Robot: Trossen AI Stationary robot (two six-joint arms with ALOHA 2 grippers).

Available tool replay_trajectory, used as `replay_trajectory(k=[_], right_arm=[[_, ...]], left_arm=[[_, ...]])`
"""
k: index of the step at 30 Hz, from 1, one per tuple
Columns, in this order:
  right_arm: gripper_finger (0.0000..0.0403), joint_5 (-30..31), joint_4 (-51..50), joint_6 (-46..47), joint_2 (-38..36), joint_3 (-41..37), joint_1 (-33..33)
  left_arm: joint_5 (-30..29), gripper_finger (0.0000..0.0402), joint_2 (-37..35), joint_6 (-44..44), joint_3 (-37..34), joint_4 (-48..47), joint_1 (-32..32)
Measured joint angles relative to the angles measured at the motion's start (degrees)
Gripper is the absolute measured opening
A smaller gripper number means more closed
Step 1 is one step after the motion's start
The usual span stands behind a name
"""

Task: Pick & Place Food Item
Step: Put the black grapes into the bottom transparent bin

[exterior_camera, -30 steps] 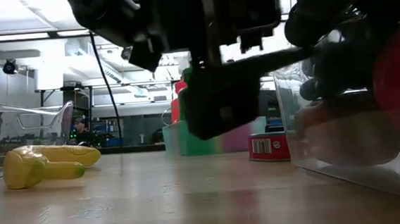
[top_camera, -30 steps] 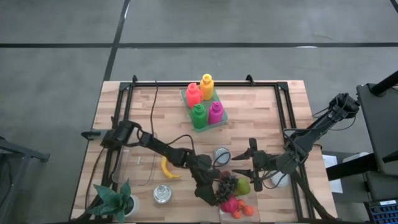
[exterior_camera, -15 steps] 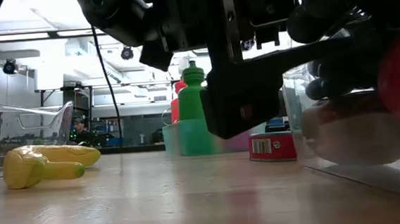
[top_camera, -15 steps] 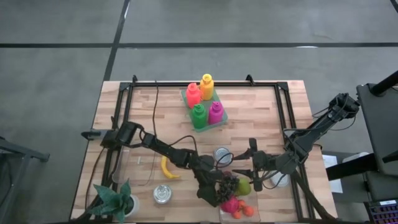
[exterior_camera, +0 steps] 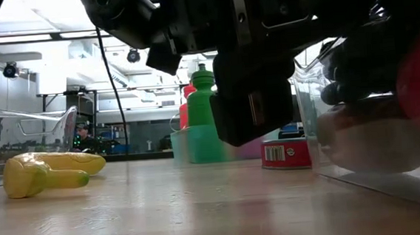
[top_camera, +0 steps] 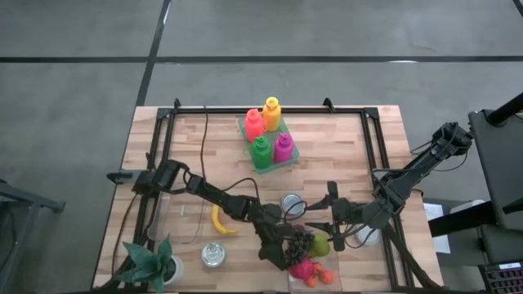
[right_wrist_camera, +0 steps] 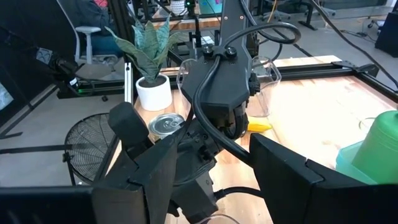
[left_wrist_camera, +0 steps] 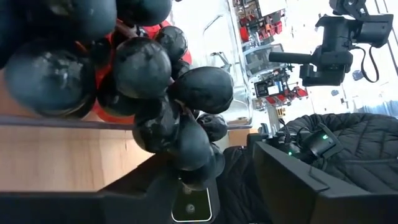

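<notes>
The left gripper [top_camera: 288, 247] now sits a little further toward the clear container [top_camera: 327, 283], right at the dark grapes [top_camera: 300, 242]. Its fingers come closer together than before, around the grapes. In the low view its dark body no longer hides the green bottle [exterior_camera: 203, 107].

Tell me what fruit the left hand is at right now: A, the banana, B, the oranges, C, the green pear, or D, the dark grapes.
D: the left wrist view is filled by the dark grapes, and from above the left hand sits at that bunch, while the banana lies apart on the table.
</notes>
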Motion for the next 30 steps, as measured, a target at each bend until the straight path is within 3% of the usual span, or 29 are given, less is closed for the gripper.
replay_trajectory(k=[15, 30], right_arm=[[0.0199, 0.0, 0.0, 0.0, 0.0, 0.0, 0.0], [0.0199, 0.0, 0.2, 0.0, 0.0, 0.0, 0.0]], left_arm=[[0.0, 0.0131, 0.0, 0.0, 0.0, 0.0, 0.0], [0.6, 0.0125, -0.7, 0.2, 0.0, 0.0, 0.1]])
